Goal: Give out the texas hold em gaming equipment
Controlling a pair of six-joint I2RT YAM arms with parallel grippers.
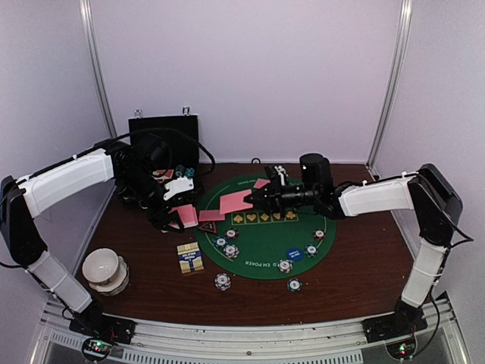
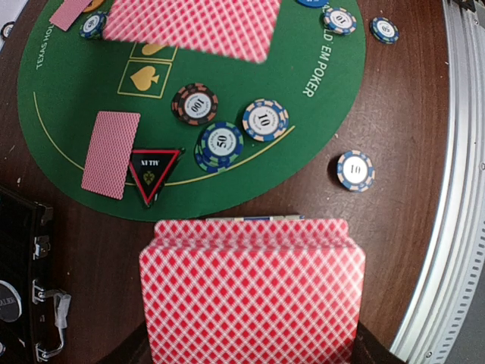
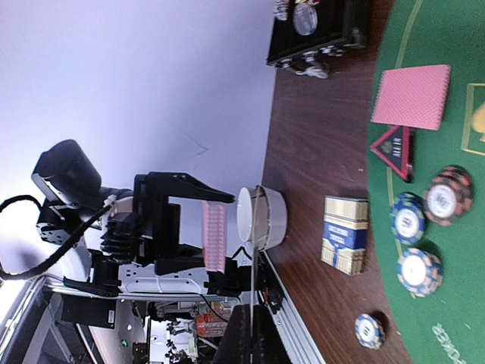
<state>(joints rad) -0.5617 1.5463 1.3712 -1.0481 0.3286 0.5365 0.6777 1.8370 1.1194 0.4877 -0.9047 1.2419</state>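
Note:
My left gripper point(image 1: 173, 214) is shut on a deck of pink-backed cards point(image 2: 250, 292), held over the wood left of the green mat point(image 1: 261, 254). Its fingers are mostly hidden under the deck. My right gripper point(image 1: 254, 199) is shut on a single pink card point(image 1: 236, 201), held in the air between the deck and the mat's centre. In the right wrist view that card point(image 3: 253, 250) shows edge-on. One card point(image 2: 111, 154) lies face down on the mat beside the red triangle marker point(image 2: 154, 168). Striped chips point(image 2: 220, 142) lie near them, and two chips lie on the wood.
A blue-and-yellow card box point(image 1: 190, 258) lies on the wood by the mat's left edge. A white bowl point(image 1: 104, 269) stands at the near left. The open black case point(image 1: 163, 148) is at the back left. More chips point(image 1: 285, 265) ring the mat's near side.

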